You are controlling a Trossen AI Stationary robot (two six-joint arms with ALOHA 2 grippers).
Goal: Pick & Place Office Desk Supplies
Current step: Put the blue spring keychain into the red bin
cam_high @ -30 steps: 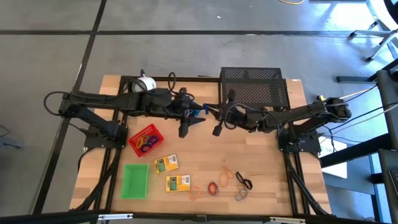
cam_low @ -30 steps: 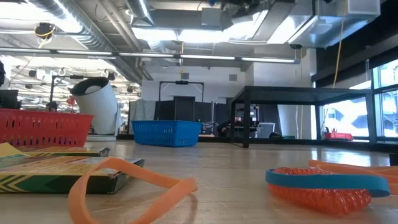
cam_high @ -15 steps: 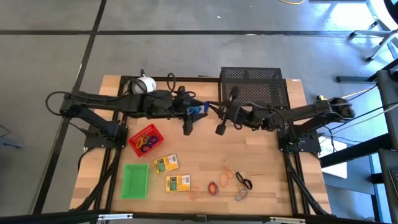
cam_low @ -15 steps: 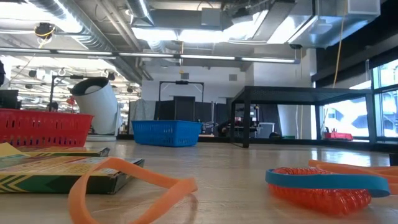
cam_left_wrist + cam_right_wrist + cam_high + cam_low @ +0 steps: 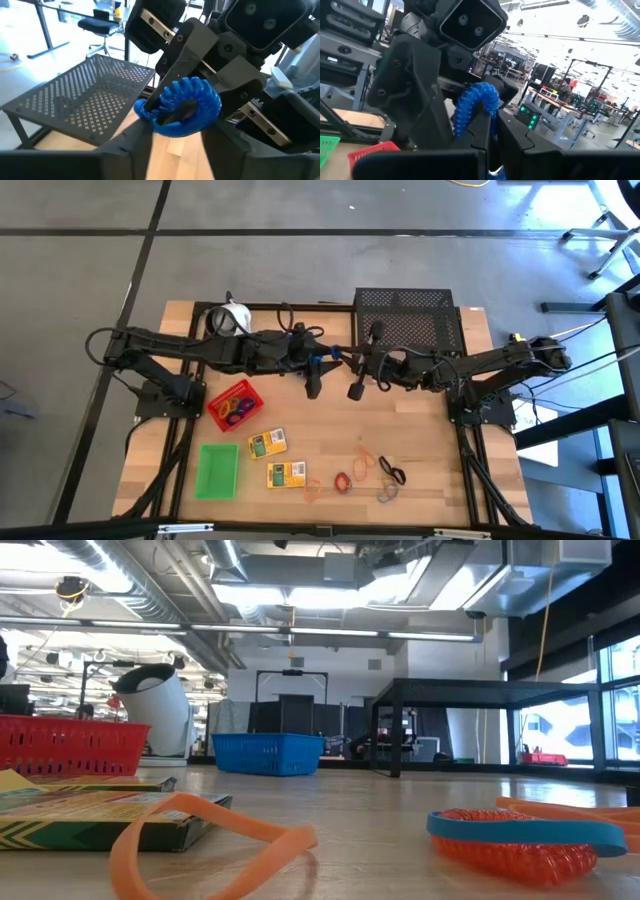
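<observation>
Blue coiled loop [image 5: 181, 106] hangs mid-air above the desk [image 5: 420, 450] between both arms, a handover. Right pincer [image 5: 487, 131] is clamped on it; left pincer [image 5: 176, 131] straddles it, not yet gripping. Next, I judge: left clamps, right releases.

Blue coiled loop [image 5: 181, 106] at frame centre, pinched by the right gripper [image 5: 172, 112], whose grey fingers [image 5: 195, 60] reach down from the upper right. Left gripper [image 5: 175, 145] along the bottom edge, its two dark fingers [image 5: 127, 145] set apart either side of the loop. Black wire-mesh rack [image 5: 82, 95] at left, over the wooden table [image 5: 55, 142]. An office chair [image 5: 100, 27] upper left.
</observation>
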